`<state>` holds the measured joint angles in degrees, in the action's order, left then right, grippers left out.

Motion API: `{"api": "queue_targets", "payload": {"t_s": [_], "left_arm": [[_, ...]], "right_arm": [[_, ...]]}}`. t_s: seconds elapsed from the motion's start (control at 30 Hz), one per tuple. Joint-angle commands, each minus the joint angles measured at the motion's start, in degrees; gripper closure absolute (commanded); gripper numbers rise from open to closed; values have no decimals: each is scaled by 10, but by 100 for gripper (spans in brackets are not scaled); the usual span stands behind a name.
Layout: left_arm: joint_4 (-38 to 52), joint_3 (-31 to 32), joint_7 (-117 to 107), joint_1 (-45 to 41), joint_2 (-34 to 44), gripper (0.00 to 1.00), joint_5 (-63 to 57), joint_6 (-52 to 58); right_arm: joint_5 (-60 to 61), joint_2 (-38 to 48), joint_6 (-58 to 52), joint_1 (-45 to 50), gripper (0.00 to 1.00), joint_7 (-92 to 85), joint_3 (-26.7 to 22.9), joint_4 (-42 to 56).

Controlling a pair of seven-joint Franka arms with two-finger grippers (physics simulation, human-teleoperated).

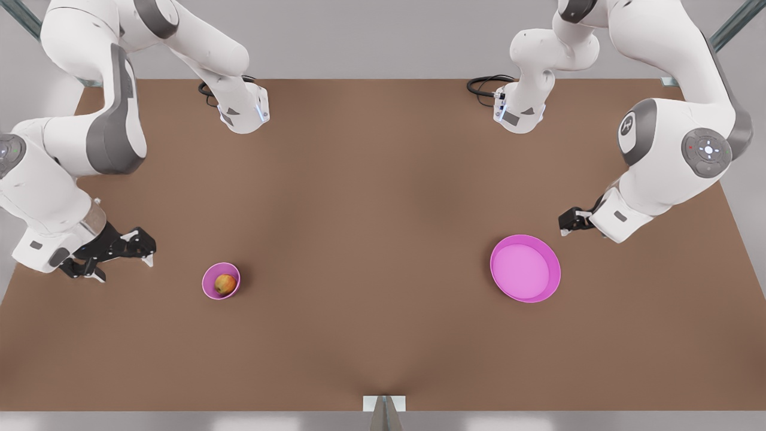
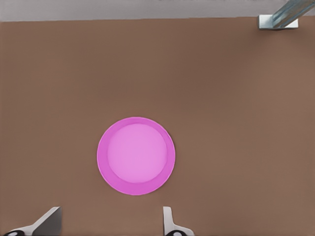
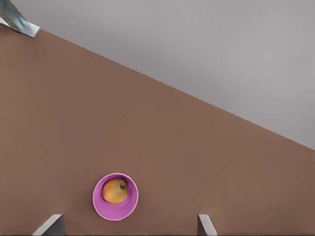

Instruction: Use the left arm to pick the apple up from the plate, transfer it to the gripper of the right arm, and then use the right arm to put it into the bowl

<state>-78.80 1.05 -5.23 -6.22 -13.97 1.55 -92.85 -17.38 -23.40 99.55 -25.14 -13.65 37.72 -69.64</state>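
The red-orange apple (image 1: 225, 284) (image 3: 115, 191) lies inside the small deep pink bowl (image 1: 208, 288) (image 3: 114, 212) on the front view's left. The wide pink plate (image 1: 525, 268) (image 2: 136, 156) sits on the front view's right with nothing on it. My left gripper (image 1: 570, 222) (image 2: 109, 223) hovers just behind the plate on its right side, open, with nothing in it. My right gripper (image 1: 122, 263) (image 3: 128, 226), on the arm with the silver cuff, is open and holds nothing. It stands to the left of the bowl, well apart from it.
The brown table (image 1: 371, 239) stretches wide between bowl and plate. Both arm bases (image 1: 245, 111) (image 1: 517, 114) with black cables stand at the table's back edge. A metal bracket (image 1: 384, 404) sits at the middle of the front edge.
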Motion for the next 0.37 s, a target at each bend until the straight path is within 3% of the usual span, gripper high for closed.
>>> {"api": "queue_targets", "payload": {"t_s": [0.0, 0.03, 0.07, 0.1, 0.17, 0.27, 0.3, 0.33], "left_arm": [[0, 1, -34, -1, 1, 0, -1, -8], [0, 1, -34, -1, 1, 0, -1, -8], [0, 2, -33, -2, 1, 0, -1, -8], [1, 3, -33, -3, 1, 0, -1, -8], [3, 3, -33, -3, 1, 0, -1, -8], [3, 3, -33, -3, 1, 0, -1, -8], [3, 3, -34, -3, 1, 0, -1, -8], [3, 3, -33, -3, 1, 0, -1, -8]], "right_arm": [[10, 12, -98, -5, 0, 136, 16, -8], [51, 71, -109, 80, 0, 143, -95, -24], [108, 102, -109, 177, 0, 138, -238, -36], [145, 181, -98, 268, 0, 140, -360, -139], [146, 202, -83, 279, 0, 181, -364, -182], [147, 216, -81, 370, 0, 177, -453, -190], [146, 215, -87, 422, 0, 174, -504, -190], [147, 213, -89, 426, 0, 173, -501, -192]]}}
